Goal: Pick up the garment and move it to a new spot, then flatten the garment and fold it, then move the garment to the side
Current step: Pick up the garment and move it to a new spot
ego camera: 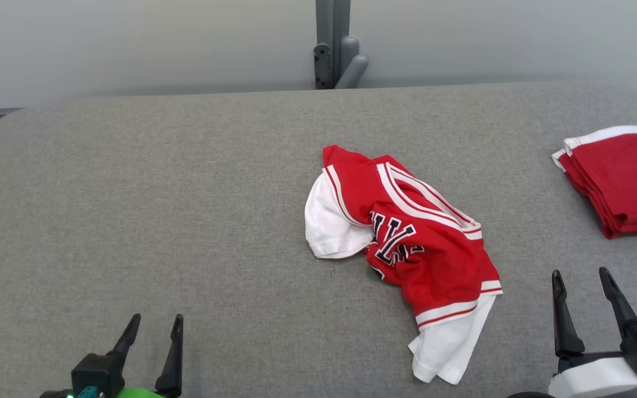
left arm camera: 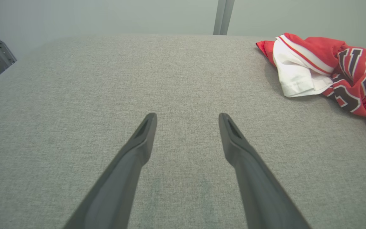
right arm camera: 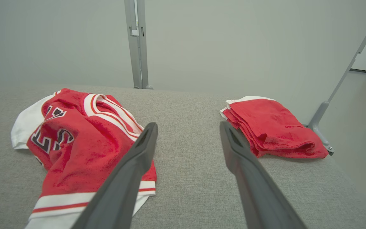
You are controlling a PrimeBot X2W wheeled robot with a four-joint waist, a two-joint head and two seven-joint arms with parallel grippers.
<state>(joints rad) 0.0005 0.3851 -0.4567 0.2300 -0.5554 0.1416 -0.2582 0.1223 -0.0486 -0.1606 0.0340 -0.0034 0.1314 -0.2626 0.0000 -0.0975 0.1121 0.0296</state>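
Crumpled red jersey (ego camera: 407,232), white-striped trim, block lettering unreadable, on woven grey bench (ego camera: 158,193); left end effector (ego camera: 157,317) and right end effector (ego camera: 580,272) flank it, spread wide.

One garment (ego camera: 407,232), one folded red pile (ego camera: 622,177), one table (ego camera: 130,193), two end effectors: left end effector (ego camera: 156,319), right end effector (ego camera: 580,272).

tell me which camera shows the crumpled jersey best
The head view: the whole jersey shows from above on the grey pad, both white parts included. The right wrist view sees it side-on, its near hem cut off at the bottom. The left wrist view catches one white part and some lettering at its right edge.
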